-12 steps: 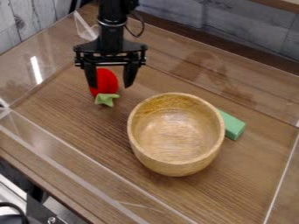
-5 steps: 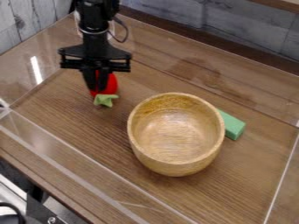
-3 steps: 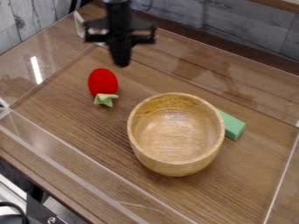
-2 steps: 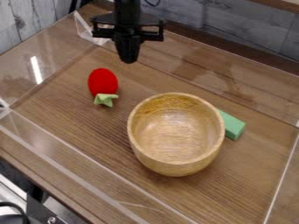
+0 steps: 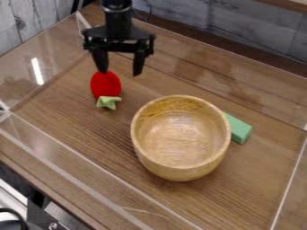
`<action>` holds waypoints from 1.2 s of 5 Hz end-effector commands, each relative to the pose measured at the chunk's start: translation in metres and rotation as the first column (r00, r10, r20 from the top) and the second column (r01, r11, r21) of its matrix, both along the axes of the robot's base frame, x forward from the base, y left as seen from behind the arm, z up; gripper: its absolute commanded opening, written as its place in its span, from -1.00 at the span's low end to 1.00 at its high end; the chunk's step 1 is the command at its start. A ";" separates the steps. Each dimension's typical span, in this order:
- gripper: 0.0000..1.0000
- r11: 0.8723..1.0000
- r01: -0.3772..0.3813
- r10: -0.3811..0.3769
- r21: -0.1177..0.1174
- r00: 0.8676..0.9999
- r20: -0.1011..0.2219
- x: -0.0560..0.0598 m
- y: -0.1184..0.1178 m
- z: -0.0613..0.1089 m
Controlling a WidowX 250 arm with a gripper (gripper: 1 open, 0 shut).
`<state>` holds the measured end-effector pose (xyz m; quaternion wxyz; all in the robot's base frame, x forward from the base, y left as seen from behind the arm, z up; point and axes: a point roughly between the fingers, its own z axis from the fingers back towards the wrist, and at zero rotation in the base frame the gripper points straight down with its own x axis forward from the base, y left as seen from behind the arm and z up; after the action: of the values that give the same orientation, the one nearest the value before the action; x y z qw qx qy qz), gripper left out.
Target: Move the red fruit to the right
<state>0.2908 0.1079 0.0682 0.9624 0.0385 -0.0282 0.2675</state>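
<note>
While we watched from the single camera view, the gripper (image 5: 120, 65) hung above the tabletop with its two dark fingers (image 5: 99, 61) spread wide and pointing straight down, nothing between them. We noted the claw as empty and fully parted.

We found the red fruit (image 5: 106, 86) lying on the wooden table (image 5: 72, 135), just below and slightly left of the claw in the picture, toward the camera. Its pale green cap pointed down and to the right, toward the near edge, so we read its long axis as running roughly from the far side to the near side, tilted a little. The left finger stood just above the fruit's upper edge; we could not tell whether it touched, but the fruit looked to rest on the table by its own weight.

To the right of the fruit we logged the wooden bowl (image 5: 180, 137), near but apart from it, and beyond the bowl a flat green block (image 5: 240, 130) tucked beside its rim.

We judged the fruit as sitting well on the left side, the task unfinished. We reckoned the claw would need to come a short way toward the camera and a touch left to straddle the fruit, closing across its narrower width. We flagged the bowl as an obstacle on any rightward path.
</note>
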 end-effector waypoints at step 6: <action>-1.00 0.981 -0.188 0.189 -0.041 0.981 0.038 0.005 -0.015 -0.001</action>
<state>0.2836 0.0896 0.0447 0.9325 0.0194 -0.0011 0.3606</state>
